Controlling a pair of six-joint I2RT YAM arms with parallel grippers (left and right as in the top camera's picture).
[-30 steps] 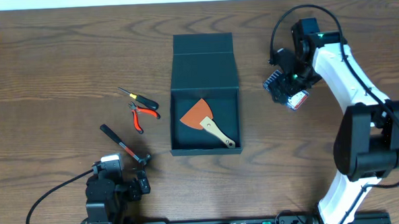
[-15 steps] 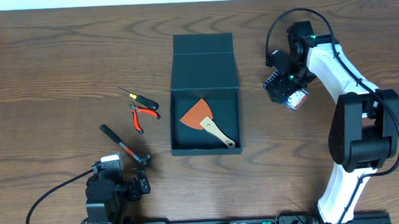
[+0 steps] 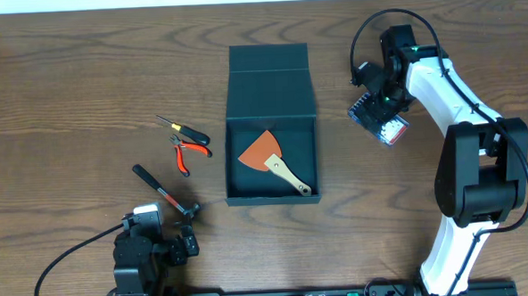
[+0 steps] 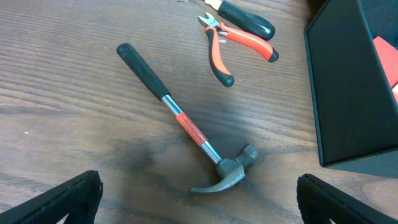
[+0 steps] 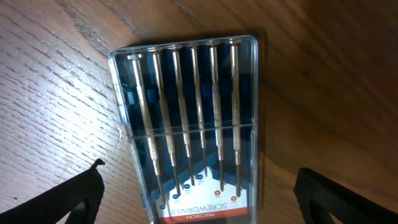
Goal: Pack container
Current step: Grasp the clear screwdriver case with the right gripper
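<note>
Sitting in the middle of the table (image 3: pixel 64 76), the dark box (image 3: pixel 268 83) has its lid flipped open and lying flat behind it. Inside the box lies a scraper (image 3: pixel 269 157) with an orange blade and a wooden handle.

To the left of the box, on the wood, are a screwdriver (image 4: pixel 245 17) with a black handle, red pliers (image 4: pixel 239 45) and a hammer (image 4: pixel 186 127), all close together. The hammer is the one nearest the left pincer (image 4: pixel 200 202), which is low at the front edge of the table. Its two fingers are spread wide apart and hold nothing.

On the other side of the box, the right pincer (image 5: pixel 202 199) hangs over a clear case of small screwdrivers (image 5: pixel 186 124). The case lies on the table, apart from the box. This pincer's fingers are spread wide too, one out to each side of the case, and they do not touch it.
</note>
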